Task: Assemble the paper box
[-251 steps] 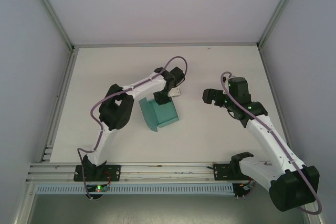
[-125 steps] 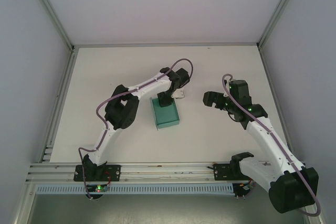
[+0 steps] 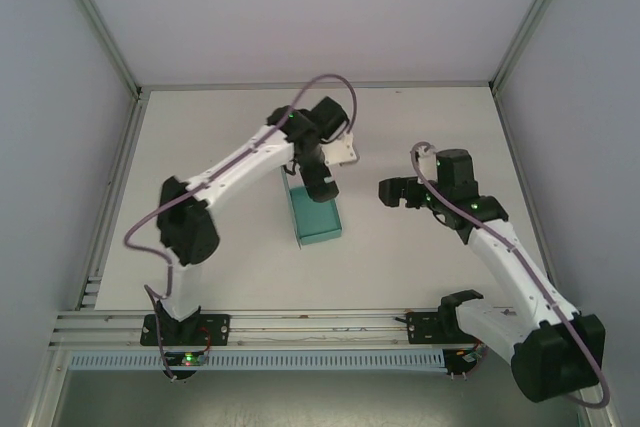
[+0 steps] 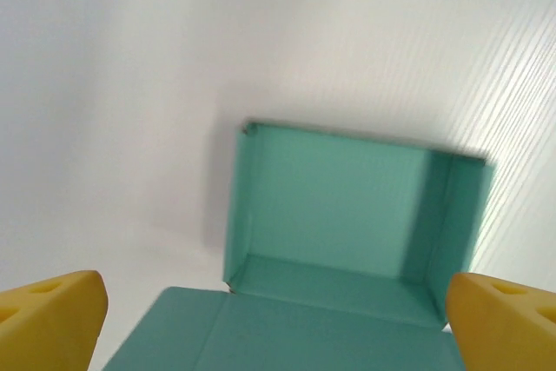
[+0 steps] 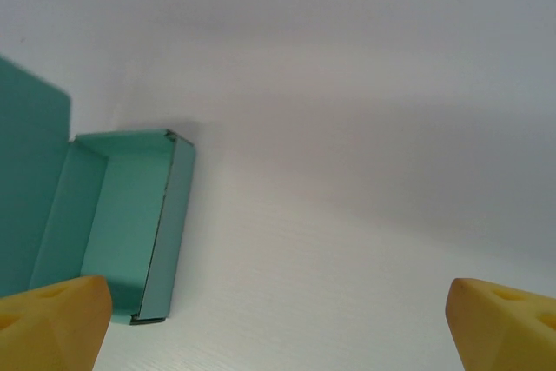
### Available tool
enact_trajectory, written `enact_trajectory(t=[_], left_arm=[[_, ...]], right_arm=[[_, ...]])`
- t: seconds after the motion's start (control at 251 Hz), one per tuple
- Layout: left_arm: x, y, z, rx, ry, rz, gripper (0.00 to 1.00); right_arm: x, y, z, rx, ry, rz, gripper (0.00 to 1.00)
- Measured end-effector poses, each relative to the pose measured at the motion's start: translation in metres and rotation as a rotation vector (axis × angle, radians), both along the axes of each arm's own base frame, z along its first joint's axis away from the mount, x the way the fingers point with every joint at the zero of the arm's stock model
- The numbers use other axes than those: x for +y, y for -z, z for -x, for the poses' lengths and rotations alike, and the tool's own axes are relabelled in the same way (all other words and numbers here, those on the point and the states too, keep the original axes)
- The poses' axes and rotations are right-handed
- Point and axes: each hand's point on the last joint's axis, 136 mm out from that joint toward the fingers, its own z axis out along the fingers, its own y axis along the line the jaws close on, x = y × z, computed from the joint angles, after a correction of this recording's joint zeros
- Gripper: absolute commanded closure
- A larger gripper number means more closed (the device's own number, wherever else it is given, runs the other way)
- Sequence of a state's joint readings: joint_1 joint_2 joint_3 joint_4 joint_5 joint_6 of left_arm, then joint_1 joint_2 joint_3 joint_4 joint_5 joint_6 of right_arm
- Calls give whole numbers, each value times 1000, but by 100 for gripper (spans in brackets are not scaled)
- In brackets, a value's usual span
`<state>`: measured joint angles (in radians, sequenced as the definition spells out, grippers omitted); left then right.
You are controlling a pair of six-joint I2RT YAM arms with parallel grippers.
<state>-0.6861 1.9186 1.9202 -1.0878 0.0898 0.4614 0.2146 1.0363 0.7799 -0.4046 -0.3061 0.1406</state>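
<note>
The teal paper box (image 3: 320, 222) lies on the white table (image 3: 420, 137) as an open shallow tray with raised walls, and its lid flap stands up along one long side. My left gripper (image 3: 322, 183) hovers over the box's far end, fingers spread wide and holding nothing. In the left wrist view the tray (image 4: 339, 215) lies ahead, and the lid flap (image 4: 287, 336) runs beneath the open left gripper (image 4: 278, 327). My right gripper (image 3: 386, 192) is open, a short way right of the box. The right wrist view has the box (image 5: 122, 223) at the left of that open gripper (image 5: 278, 327).
Grey walls close off the table on the left, right and far sides. An aluminium rail (image 3: 300, 322) runs along the near edge between the arm bases. Bare white table surface (image 3: 230, 247) lies around the box.
My left gripper has opened and let go of the box, and that arm has stretched out and lifted. The box has turned from skewed to square on the table. My right gripper has drifted slightly left.
</note>
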Motion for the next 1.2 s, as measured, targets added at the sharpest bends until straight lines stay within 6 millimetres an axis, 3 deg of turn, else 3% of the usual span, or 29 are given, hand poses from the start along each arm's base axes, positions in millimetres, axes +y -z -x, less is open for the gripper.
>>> enact_trajectory(t=[0.06, 0.136, 0.239, 0.315, 0.387, 0.459, 0.535, 0.622, 0.766, 0.934, 0.986, 1.053, 1.201], left_arm=[[6, -35, -4, -71, -68, 105, 0], [28, -78, -11, -148, -211, 239, 0], [78, -98, -20, -193, -454, 357, 0], [125, -81, -21, -175, -662, 387, 0], [169, -45, -11, -122, -858, 373, 0], [209, -5, 11, -62, -1038, 331, 0], [232, 22, 37, -22, -1150, 303, 0], [243, 28, 57, -24, -1219, 314, 0], [250, 20, 69, -64, -1273, 366, 0], [255, 24, 71, -71, -1308, 357, 0], [255, 25, 71, -70, -1310, 356, 0], [255, 25, 71, -68, -1312, 357, 0], [254, 27, 71, -58, -1315, 353, 0]], right_arm=[[13, -3, -10, -15, -84, 24, 2], [40, -3, -25, -32, -222, 77, 4], [88, 6, -40, -55, -452, 175, 5], [121, 22, -47, -60, -632, 260, 8], [144, 37, -54, -48, -780, 334, 11], [161, 51, -62, -45, -900, 391, 11], [171, 67, -71, -31, -1000, 436, 14], [179, 83, -83, -9, -1074, 458, 21], [193, 104, -94, 44, -1134, 435, 28], [200, 121, -86, 110, -1167, 410, 32], [203, 124, -82, 124, -1175, 407, 42], [207, 127, -80, 134, -1163, 405, 70], [218, 133, -89, 119, -1064, 387, 78]])
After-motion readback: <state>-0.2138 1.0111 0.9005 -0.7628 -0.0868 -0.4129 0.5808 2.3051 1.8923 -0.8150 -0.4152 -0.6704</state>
